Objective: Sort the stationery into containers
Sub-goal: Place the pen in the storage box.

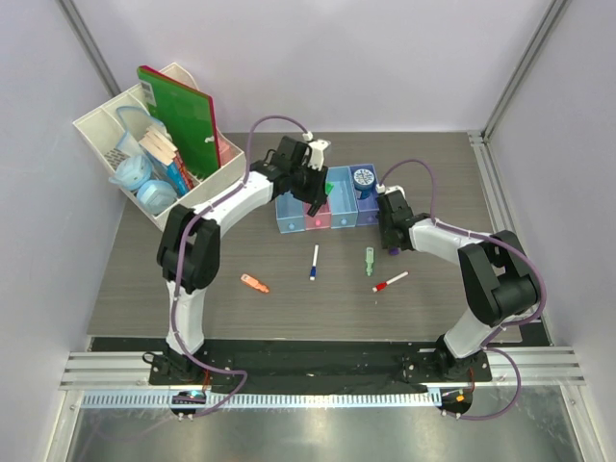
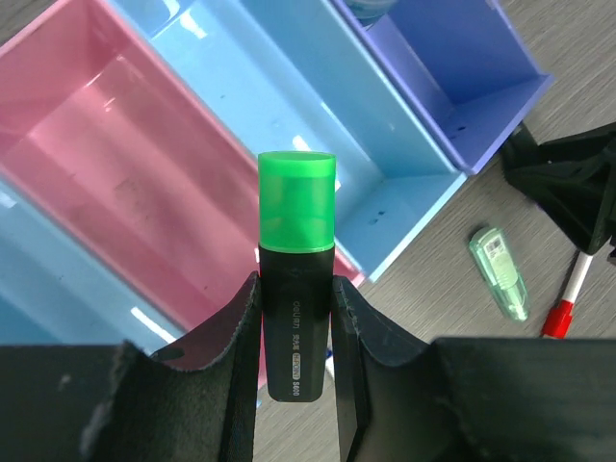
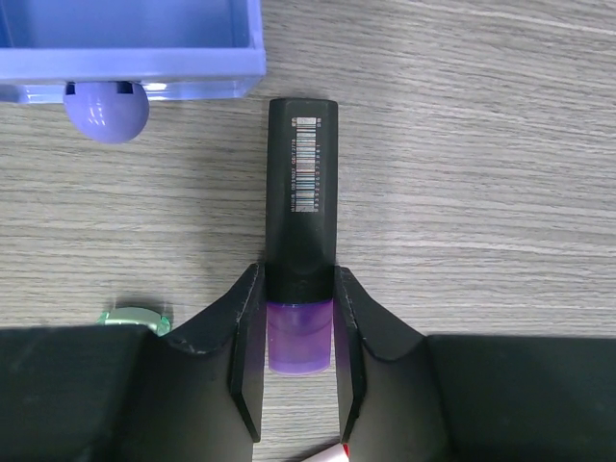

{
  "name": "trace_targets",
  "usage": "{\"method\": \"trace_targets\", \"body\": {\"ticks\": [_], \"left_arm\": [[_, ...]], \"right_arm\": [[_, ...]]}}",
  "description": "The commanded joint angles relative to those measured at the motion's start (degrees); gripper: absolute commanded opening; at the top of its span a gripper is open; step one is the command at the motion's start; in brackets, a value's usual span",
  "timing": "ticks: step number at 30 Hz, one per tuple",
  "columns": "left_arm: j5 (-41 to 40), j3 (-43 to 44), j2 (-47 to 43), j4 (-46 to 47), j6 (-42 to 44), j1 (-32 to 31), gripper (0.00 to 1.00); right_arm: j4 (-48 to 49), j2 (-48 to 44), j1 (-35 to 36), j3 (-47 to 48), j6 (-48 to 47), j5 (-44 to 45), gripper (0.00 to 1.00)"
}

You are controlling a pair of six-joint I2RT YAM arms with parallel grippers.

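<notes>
Left fingers point(image 2: 236, 332): clamped on green marker point(image 2: 296, 221), held over pink bin point(image 2: 125, 183); arm stretched far. Right fingers point(image 3: 248, 332): closed on purple marker point(image 3: 302, 173) lying on desk point(image 3: 481, 192), near side of purple bin point(image 3: 135, 60); arm bent low.

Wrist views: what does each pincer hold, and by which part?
The left pincer holds the green marker by its black body, below the cap. The right pincer grips the purple marker where cap meets black body, on the table.
</notes>
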Motion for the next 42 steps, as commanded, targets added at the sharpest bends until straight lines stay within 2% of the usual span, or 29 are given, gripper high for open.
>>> {"method": "trace_targets", "body": {"ticks": [1,15,21,22,24,25,28,34,41,42], "left_arm": [[1.70,5.21,1.98,-0.23,-2.25,-0.41,0.00],[-8.84,6.71,5.15,3.99,-6.65,-0.33,0.01],[-10.87,6.54,6.64,3.11,-5.78,-0.24,0.45],[-11.39,6.45,6.64,3.11,-5.68,-0.24,0.58],[-12.01,6.19,6.29,2.94,-5.42,-0.24,0.70],[-12.36,6.01,5.94,2.94,-5.07,-0.24,0.80],[-12.45,5.13,4.63,2.76,-4.19,-0.24,0.91],[-7.45,5.92,1.03,-2.93,2.04,-0.24,0.97],[8.80,6.53,-1.88,-9.27,8.03,-0.06,1.00],[13.26,6.88,-1.88,-10.06,8.64,-0.06,1.00]], "right_arm": [[-1.99,-1.60,-0.47,-0.56,-0.50,-0.60,0.01],[-2.61,-4.41,-1.26,-0.65,-0.67,-1.65,0.01],[-3.93,-8.45,-1.26,-0.91,-1.37,-1.74,0.01],[-4.01,-9.24,-1.26,-1.00,-1.55,-1.57,0.01],[-4.37,-10.30,-1.26,-1.26,-2.08,-1.22,0.01],[-4.45,-11.52,-1.26,-1.44,-2.43,-1.13,0.01],[-4.89,-14.24,-1.17,-1.88,-3.39,-0.78,0.01],[-7.09,-19.00,-1.17,-1.70,-7.88,-0.78,0.01],[-5.78,-26.99,0.32,-3.19,-23.15,-4.90,0.01],[-5.34,-29.26,1.28,-4.24,-25.43,-5.34,0.01]]}}
